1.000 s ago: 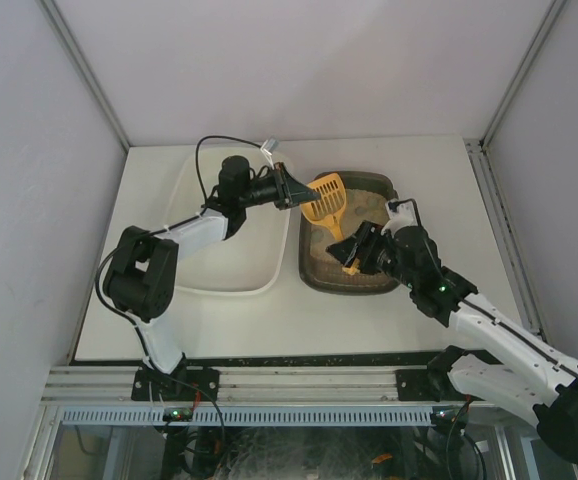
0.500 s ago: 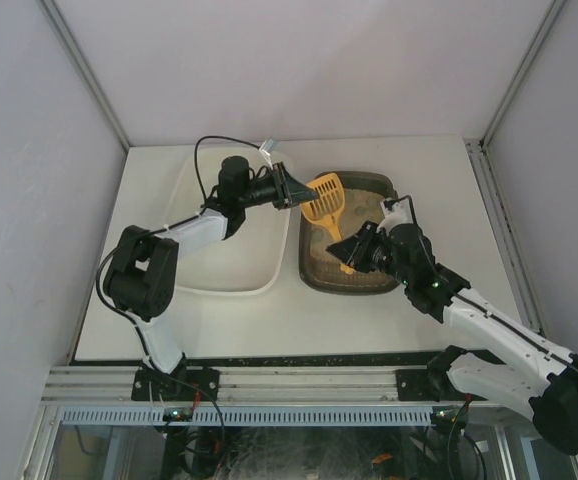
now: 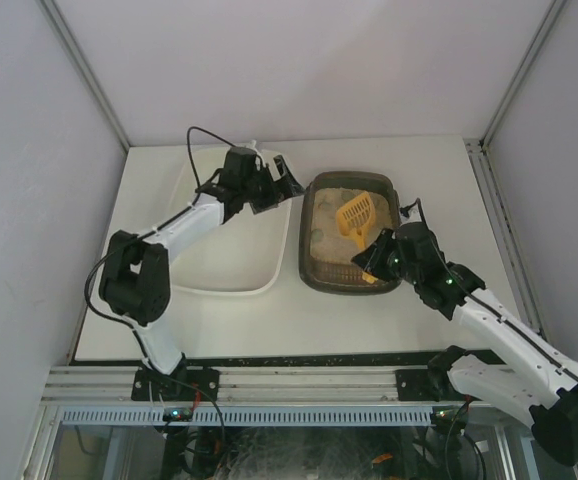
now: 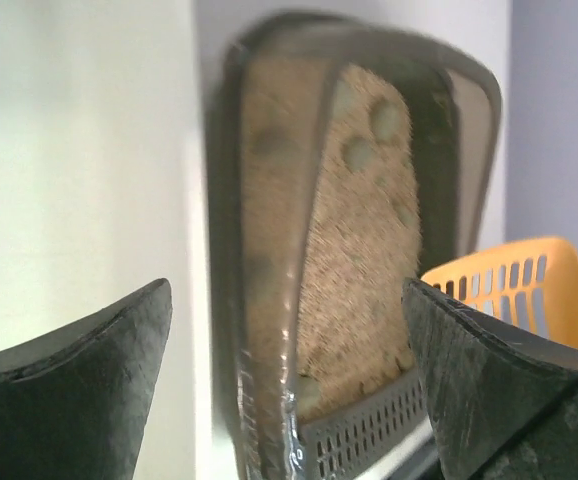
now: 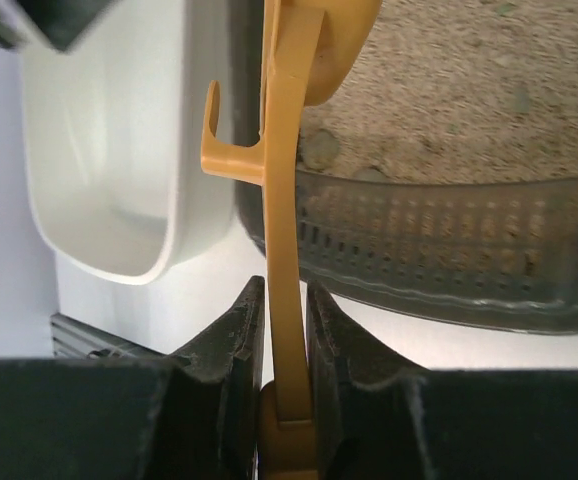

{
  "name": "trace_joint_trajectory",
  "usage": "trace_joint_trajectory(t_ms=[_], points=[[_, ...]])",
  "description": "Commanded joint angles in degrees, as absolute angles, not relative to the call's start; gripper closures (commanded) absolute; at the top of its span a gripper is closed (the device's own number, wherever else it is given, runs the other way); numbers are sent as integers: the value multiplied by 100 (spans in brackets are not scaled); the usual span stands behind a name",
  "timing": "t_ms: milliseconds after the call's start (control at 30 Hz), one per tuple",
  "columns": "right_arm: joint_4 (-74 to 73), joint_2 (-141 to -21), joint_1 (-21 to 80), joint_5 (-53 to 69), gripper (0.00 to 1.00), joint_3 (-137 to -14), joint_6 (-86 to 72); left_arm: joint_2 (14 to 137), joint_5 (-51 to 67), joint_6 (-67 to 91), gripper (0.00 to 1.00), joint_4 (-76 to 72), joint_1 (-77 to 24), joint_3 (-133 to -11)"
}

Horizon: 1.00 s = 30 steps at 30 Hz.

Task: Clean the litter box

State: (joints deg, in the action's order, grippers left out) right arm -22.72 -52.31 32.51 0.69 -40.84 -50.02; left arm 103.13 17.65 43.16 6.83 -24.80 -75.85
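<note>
The litter box is a dark tray of pale sandy litter right of centre, also seen in the left wrist view and the right wrist view. A yellow slotted scoop lies tilted over the litter. My right gripper is shut on the scoop's handle at the box's near rim, its jaws pressed on both sides. My left gripper is open and holds nothing, over the white tub's far right corner, left of the box. Its fingertips frame the box's rim. Grey clumps sit in the litter.
A larger white tub stands just left of the litter box, its wall showing in the right wrist view. Pale walls close the table on three sides. The table's near edge runs along the metal rail.
My left gripper let go of the scoop's head, opened wide and drew back to the left. My right gripper shut on the handle, and the scoop swung right and down over the litter.
</note>
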Motion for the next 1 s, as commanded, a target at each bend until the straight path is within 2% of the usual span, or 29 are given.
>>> trace_joint_trajectory(t_ms=[0,200,500,733,967], points=[[-3255,-5493,3086,89,100,-4576,-4547,9572,-60,3996,0,2155,-2575,-8281],[-4088,-6476,2775,191,100,-5413,-4066,9007,-187,4340,0,1656,-2705,-7495],[-4517,-7881,2534,1138,100,-6471,-3305,8552,-841,3636,0,2317,-2712,-7855],[-4638,-8481,2531,1490,100,-6692,-3075,7838,-1296,2793,0,2431,-2677,-7436],[-4287,-8836,2527,1818,100,-6689,-3024,7353,-1136,2801,0,2227,-2284,-6778]])
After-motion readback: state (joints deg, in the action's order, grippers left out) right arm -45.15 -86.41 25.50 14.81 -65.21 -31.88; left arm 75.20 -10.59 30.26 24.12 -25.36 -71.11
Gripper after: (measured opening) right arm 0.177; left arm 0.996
